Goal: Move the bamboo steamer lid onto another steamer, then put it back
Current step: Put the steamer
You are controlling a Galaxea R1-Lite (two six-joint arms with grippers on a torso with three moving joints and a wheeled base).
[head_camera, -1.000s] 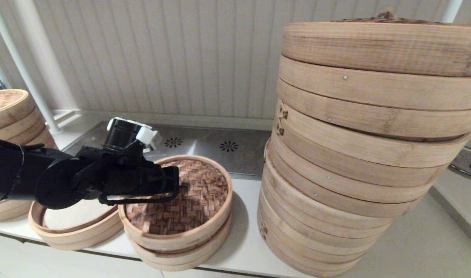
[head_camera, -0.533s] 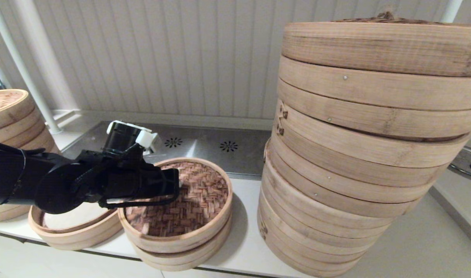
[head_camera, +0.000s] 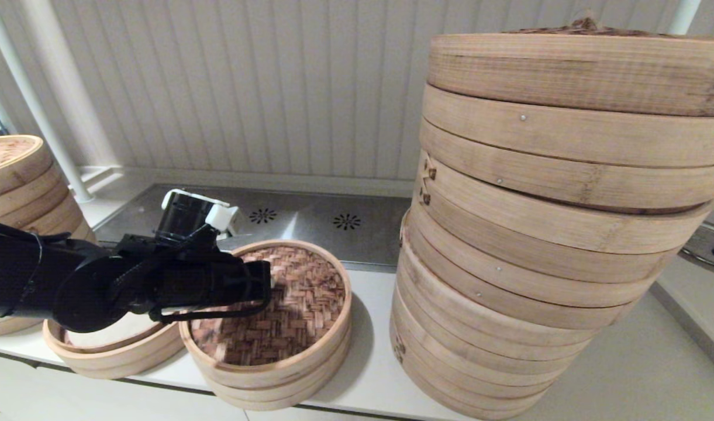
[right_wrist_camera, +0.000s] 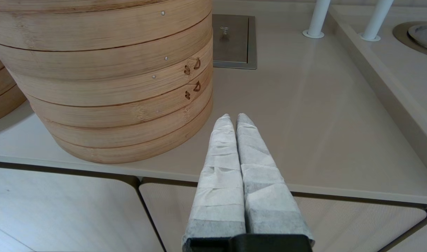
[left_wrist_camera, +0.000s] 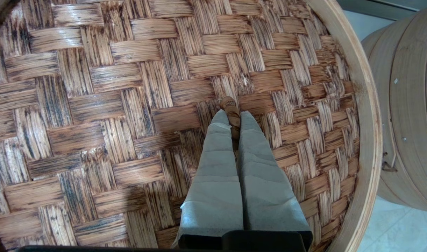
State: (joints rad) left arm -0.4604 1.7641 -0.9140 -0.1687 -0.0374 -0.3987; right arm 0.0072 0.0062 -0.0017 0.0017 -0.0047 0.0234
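The bamboo steamer lid (head_camera: 310,292), brown herringbone weave in a pale rim, rests on top of a small bamboo steamer (head_camera: 275,396) at the counter's front, left of centre. My left gripper (head_camera: 266,285) reaches over it from the left, shut on the lid's tiny centre loop (left_wrist_camera: 230,106); the taped fingers (left_wrist_camera: 216,154) pinch the loop against the weave. Left of it, partly under my arm, stands a second small steamer (head_camera: 117,351), open, with a white liner. My right gripper (right_wrist_camera: 233,117) is shut on nothing above the counter's front edge, out of the head view.
A huge steamer stack (head_camera: 538,234) towers just right of the lid, also seen as the huge stack (right_wrist_camera: 112,80) beside my right gripper. A medium stack (head_camera: 17,175) stands far left. A steel drain panel (head_camera: 310,222) lies behind. White posts (right_wrist_camera: 316,17) stand at the back.
My left gripper has sunk a little with the lid. The gap between the lid's rim and the steamer under it has closed.
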